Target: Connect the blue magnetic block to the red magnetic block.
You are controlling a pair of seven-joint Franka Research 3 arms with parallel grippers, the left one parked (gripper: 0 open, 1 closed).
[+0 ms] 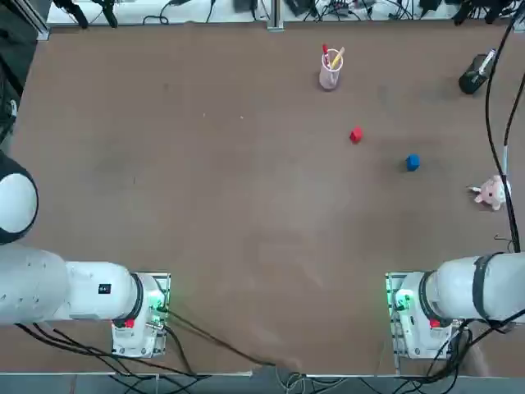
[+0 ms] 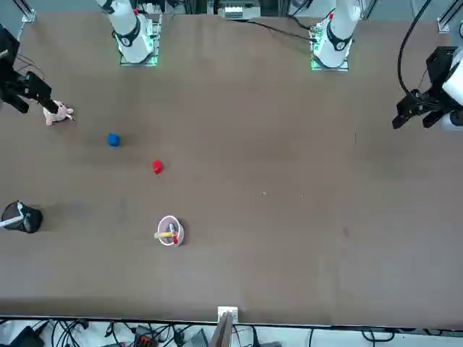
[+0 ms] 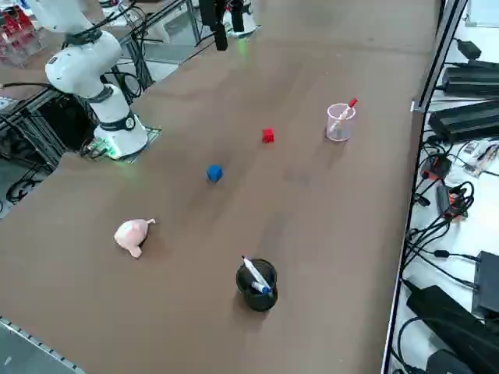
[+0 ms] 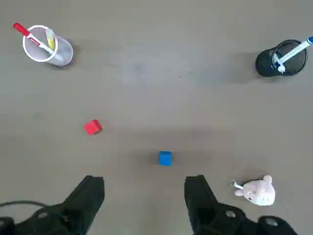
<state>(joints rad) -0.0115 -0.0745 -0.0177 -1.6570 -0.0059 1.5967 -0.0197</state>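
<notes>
The blue magnetic block (image 1: 413, 162) (image 2: 113, 139) (image 3: 214, 173) rests on the brown table in its right half. The red magnetic block (image 1: 355, 135) (image 2: 158, 167) (image 3: 268, 135) lies a short way from it, nearer the table's middle and apart from it. In the wrist view my right gripper (image 4: 145, 182) hangs high over the table, open and holding nothing. The blue block (image 4: 165, 158) shows just beyond its fingertips, and the red block (image 4: 92, 127) lies further off. From the front my right gripper (image 2: 22, 90) is at the table's edge by the plush toy.
A clear cup (image 1: 330, 70) holding a red pen stands beyond the red block. A black cup (image 1: 476, 74) with a marker sits near the far right edge. A pink plush toy (image 1: 490, 193) lies at the right edge, close to the blue block.
</notes>
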